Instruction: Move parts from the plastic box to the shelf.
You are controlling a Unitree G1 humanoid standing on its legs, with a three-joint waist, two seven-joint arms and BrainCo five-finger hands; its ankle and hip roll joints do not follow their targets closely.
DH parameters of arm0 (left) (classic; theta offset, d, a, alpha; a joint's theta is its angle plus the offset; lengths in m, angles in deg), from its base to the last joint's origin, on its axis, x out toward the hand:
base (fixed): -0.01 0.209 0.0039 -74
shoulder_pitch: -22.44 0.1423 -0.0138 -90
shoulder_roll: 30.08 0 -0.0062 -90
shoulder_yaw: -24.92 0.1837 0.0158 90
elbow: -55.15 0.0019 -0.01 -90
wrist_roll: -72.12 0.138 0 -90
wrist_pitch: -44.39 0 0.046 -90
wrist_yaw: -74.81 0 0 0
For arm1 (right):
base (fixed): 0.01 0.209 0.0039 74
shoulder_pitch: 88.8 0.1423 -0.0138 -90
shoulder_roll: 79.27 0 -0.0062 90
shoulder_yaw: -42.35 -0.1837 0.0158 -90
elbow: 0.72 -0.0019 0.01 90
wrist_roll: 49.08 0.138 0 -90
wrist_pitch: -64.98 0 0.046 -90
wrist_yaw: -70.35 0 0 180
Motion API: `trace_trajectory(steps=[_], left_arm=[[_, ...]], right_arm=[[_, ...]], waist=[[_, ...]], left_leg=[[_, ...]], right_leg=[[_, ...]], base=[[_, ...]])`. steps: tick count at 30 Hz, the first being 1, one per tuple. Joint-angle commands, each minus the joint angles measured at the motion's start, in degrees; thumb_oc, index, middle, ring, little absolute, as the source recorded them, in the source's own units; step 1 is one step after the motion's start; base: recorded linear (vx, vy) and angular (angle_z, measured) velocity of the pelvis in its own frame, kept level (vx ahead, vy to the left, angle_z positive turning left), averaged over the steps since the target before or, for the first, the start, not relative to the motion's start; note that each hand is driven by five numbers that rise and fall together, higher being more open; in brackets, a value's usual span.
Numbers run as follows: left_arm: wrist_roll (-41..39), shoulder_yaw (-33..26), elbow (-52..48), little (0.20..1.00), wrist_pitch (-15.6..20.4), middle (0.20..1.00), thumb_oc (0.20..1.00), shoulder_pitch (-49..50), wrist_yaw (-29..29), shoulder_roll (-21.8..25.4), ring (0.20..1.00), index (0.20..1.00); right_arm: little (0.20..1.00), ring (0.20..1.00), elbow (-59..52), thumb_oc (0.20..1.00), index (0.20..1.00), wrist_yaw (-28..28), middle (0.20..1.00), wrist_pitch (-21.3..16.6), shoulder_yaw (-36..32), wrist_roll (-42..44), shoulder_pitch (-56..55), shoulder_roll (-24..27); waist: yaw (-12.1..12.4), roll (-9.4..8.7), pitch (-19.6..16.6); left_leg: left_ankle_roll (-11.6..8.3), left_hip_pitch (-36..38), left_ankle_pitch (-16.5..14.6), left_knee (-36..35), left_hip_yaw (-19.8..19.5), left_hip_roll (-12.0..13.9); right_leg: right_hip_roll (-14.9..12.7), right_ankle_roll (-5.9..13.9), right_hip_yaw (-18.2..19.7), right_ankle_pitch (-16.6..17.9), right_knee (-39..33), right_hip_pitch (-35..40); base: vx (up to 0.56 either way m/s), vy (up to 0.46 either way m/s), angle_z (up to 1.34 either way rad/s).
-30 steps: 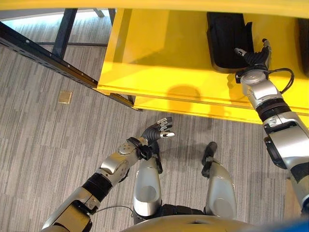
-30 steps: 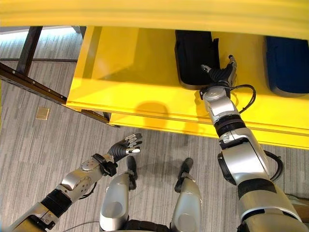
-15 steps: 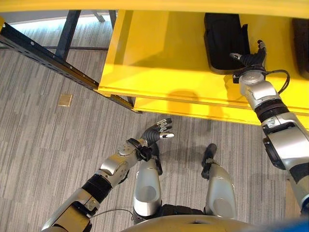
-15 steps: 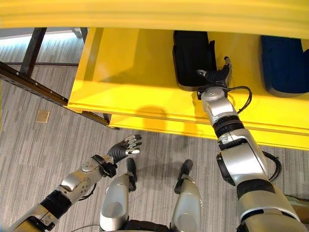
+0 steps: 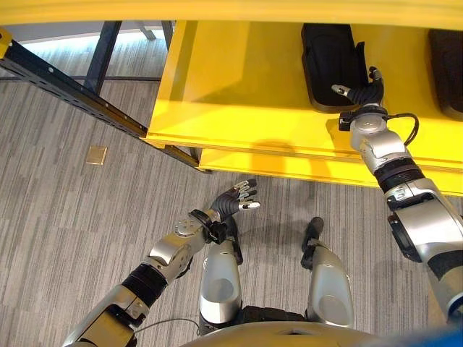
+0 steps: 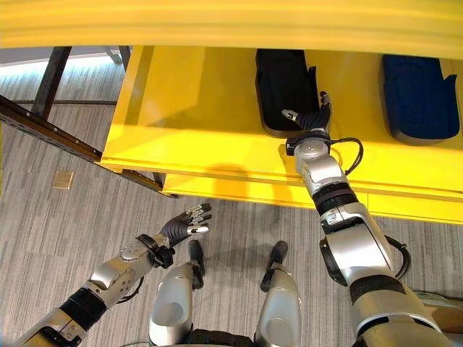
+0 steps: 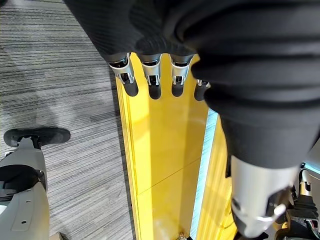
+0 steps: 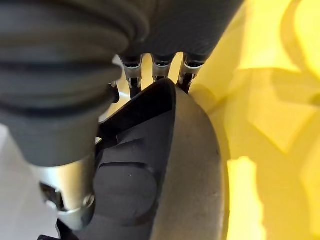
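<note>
A black moulded part (image 5: 329,58) lies flat on the yellow shelf (image 5: 231,87). My right hand (image 5: 362,92) rests at its near right corner with straight fingers (image 8: 155,65) against the part's rim (image 8: 150,165) and the thumb spread out to the side. The hand is open. My left hand (image 5: 231,202) hovers low over the grey carpet in front of the shelf, open, with its fingers (image 7: 150,85) spread and nothing in it.
A dark blue part (image 6: 419,87) lies on the shelf to the right of the black one. A second yellow ledge (image 5: 289,165) juts out below the shelf. A black metal post of the shelf stands at the left, near a small tan plate (image 5: 96,155).
The view has shifted a little. My right hand has edged left along the black part's near corner. The left hand has barely moved.
</note>
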Motion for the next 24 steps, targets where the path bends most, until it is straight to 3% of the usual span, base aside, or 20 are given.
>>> trace_trajectory(steps=[1, 24], left_arm=[[1.0, -0.2, -3.2, 1.0, 2.8, 1.0, 1.0, 2.4, -1.6, -0.4, 1.0, 1.0], [1.9, -1.5, -3.4, 1.0, 2.9, 1.0, 1.0, 3.8, -1.6, -1.3, 1.0, 1.0]], right_arm=[[1.0, 1.0, -1.8, 1.0, 1.0, -0.5, 1.0, -0.2, -1.2, 0.7, -2.9, -1.0], [1.0, 1.0, -8.2, 1.0, 1.0, -4.8, 1.0, 0.6, -1.0, 1.6, -10.1, -4.0]], waist=[[1.1, -0.28, -1.1], [-0.2, -0.71, -1.1]], left_leg=[[0.5, 0.1, 0.2, -0.3, 1.2, 0.6], [0.55, 0.6, 0.2, -0.5, 1.6, 0.7]], right_leg=[[-4.3, 5.03, -2.1, -7.2, 9.7, 0.3], [-3.5, 4.88, -1.0, -7.0, 8.9, 0.4]], base=[[0.0, 0.0, 0.0], [0.0, 0.0, 0.0]])
